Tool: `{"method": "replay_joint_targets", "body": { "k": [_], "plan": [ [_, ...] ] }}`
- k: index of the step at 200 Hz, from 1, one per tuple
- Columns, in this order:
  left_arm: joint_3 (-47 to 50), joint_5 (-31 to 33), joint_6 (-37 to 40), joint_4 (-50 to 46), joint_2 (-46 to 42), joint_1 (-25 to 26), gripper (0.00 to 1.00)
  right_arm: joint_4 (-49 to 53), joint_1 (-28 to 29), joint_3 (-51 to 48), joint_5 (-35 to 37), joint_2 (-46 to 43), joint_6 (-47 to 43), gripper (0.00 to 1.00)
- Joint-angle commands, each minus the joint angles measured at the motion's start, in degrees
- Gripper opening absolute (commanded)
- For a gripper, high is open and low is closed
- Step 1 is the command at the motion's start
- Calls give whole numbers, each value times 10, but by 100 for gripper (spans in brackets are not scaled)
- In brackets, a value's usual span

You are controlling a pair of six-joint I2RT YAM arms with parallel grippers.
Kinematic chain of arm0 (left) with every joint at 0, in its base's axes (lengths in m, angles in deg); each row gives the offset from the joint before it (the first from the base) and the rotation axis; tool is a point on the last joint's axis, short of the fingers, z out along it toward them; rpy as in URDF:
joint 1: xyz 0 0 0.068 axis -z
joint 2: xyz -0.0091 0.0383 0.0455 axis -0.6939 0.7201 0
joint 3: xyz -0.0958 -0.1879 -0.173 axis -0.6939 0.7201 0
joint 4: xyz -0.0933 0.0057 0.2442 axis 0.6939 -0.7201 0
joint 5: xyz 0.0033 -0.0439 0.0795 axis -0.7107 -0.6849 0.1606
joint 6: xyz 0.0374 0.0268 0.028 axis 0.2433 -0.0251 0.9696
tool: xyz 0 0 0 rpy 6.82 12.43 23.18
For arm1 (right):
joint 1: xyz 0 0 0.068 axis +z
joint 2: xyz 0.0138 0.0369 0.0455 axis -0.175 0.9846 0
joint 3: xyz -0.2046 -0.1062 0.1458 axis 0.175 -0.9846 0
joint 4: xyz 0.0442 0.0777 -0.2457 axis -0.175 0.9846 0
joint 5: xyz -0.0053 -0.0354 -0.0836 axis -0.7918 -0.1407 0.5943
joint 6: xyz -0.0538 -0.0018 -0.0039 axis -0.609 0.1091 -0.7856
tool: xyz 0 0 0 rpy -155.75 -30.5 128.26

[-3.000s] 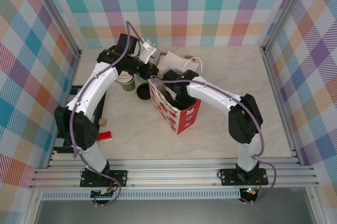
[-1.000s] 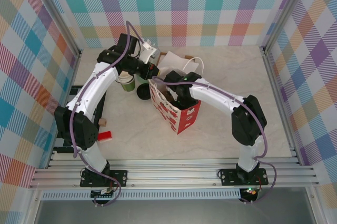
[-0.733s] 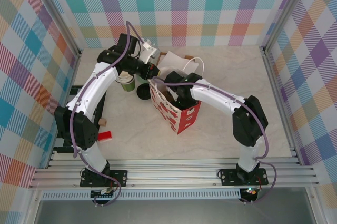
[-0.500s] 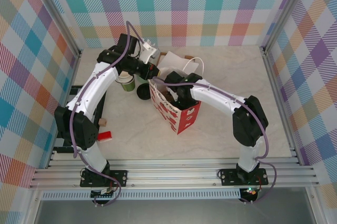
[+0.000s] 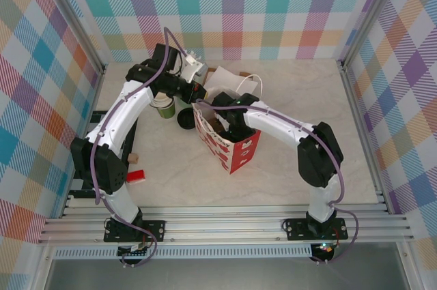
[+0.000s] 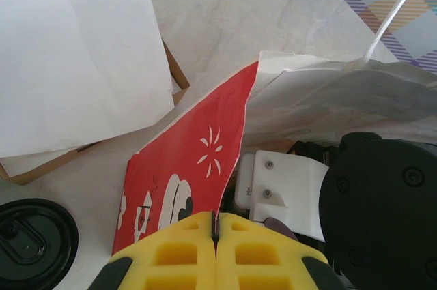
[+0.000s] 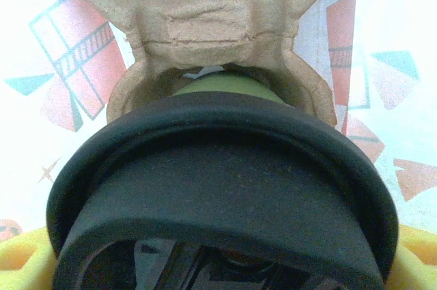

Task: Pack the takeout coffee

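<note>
While the left arm is seen exactly where it was three seconds ago, only a small shift is noted on the right. Its elbow has been swung slightly outward and partly drawn back, and the right gripper (image 5: pixel 228 117) has been kept down inside the mouth of the red paper bag (image 5: pixel 235 148).

The takeout coffee (image 7: pixel 218 187) is held between that gripper's yellow pads (image 7: pixel 20 263), which are spread wide around its black lid. Just beyond the gripper a moulded pulp cup carrier (image 7: pixel 218 24) is seen, and the green cup wall appears to be sunk into one of its pockets. It is judged that the cup is being seated and that release has not yet been made, so the packing is close to finished but not done.

The left gripper (image 6: pixel 215 222) is pressed together on the bag's upper edge, by which the mouth is held open.

Beside the left gripper, to its left, a loose black lid (image 6: pixel 27 242) lies on the pale, marble-patterned surface (image 5: pixel 307 92). Ahead of it, white paper (image 6: pixel 75 58) is laid in a shallow cardboard box (image 6: pixel 179 82). The cell is enclosed by pastel plaid walls (image 5: pixel 232 10) and an aluminium frame (image 5: pixel 225 225).
</note>
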Motion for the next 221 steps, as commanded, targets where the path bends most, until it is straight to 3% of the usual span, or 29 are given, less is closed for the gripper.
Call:
{"method": "replay_joint_targets", "body": {
  "k": [1, 145, 221],
  "plan": [
    [-5, -23, 6, -19, -3, -3, 0, 58, -11, -60, 77, 109, 21, 23],
    [-7, -24, 7, -22, -2, -3, 0, 57, -11, -43, 71, 124, 15, 24],
    [-6, -30, 0, -9, -13, -1, 0, 56, -11, -17, 55, 86, 18, 32]
  ]
}}
